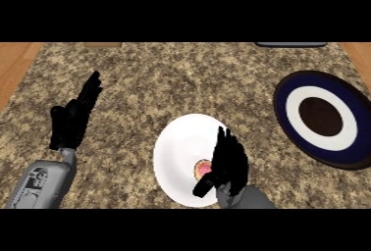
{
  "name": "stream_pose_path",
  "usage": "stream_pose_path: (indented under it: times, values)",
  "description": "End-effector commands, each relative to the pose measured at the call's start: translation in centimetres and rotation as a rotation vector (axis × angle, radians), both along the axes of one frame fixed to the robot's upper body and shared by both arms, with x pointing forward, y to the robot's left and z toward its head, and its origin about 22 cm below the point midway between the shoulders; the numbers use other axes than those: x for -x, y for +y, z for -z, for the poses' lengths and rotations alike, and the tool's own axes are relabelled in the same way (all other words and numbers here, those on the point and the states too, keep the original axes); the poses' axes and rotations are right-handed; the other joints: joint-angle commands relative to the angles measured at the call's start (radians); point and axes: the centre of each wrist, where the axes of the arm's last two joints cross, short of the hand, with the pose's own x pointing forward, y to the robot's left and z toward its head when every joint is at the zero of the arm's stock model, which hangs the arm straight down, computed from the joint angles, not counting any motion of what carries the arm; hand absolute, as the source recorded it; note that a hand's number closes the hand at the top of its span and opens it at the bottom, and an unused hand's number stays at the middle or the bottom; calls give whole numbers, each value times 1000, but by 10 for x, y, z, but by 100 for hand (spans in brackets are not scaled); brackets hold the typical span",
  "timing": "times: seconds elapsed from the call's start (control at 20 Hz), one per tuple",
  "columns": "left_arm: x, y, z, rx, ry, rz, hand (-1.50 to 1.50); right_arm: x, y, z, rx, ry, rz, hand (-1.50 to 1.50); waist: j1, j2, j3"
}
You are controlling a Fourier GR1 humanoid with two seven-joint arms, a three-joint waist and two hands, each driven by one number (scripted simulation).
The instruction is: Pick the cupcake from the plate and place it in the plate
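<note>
Your cupcake (202, 169), pink-topped and mostly hidden, lies on the white plate (181, 147), low and right of its middle. Your right hand (227, 164) covers it from the right, fingers straight, thumb reaching toward it; no grasp shows. The blue plate (291, 115), ringed white with a dark centre, sits well apart at right. Your left hand (72, 120) rests open at left, fingers up.
</note>
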Motion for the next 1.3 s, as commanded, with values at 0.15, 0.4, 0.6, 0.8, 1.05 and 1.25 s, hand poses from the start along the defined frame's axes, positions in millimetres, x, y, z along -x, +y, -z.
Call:
stream_pose_path:
  times: [0.15, 0.4, 0.6, 0.8, 1.05, 1.25]
  values:
    - [-6, 1, 2, 12, -13, 8, 0, 9, 5, 11, 46, 133, 185, -150, -7, 0, 0]
    - [1, 1, -1, 7, -9, -7, 0, 1, 2, 13, 49, 142, 193, -150, -1, -1, 1]
    - [10, -8, 19, 11, 10, 12, 0, 7, 7, 26, 92, 61, 187, 150, -1, -1, 1]
    - [4, -1, 9, 7, 9, -1, 0, 5, 4, 44, 130, 46, 180, 150, 5, 1, 1]
    - [3, 12, 2, 1, -4, -43, 0, -9, -161, 28, 136, -23, -47, 150, -39, 2, 6]
    - [5, 14, 6, 5, -5, -67, 0, -9, -211, 23, 173, -32, -149, 150, -69, 7, 14]
